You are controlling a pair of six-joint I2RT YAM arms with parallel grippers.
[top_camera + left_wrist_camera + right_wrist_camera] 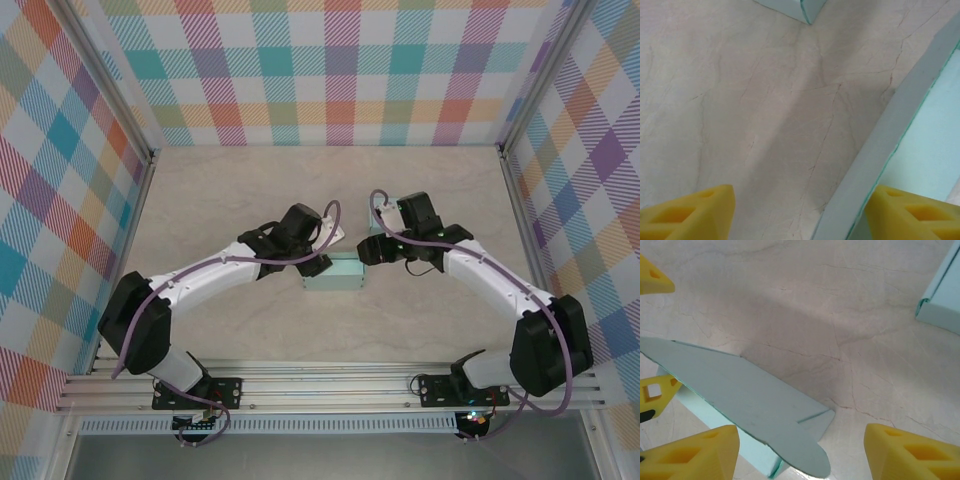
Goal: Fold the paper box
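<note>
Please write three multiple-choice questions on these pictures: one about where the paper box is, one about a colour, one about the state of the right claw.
1. Where is the paper box? A) against the back wall B) mid-table, between left claw and right claw C) on the front rail
2. What colour are the claw fingers? A) yellow B) red C) black
3. The right claw is: A) shut on the box B) shut on nothing C) open, a flap between its fingers
Key: 1 B, seen in the top view; 2 A, the wrist views show yellow; 3 C, a gap separates flap and finger.
</note>
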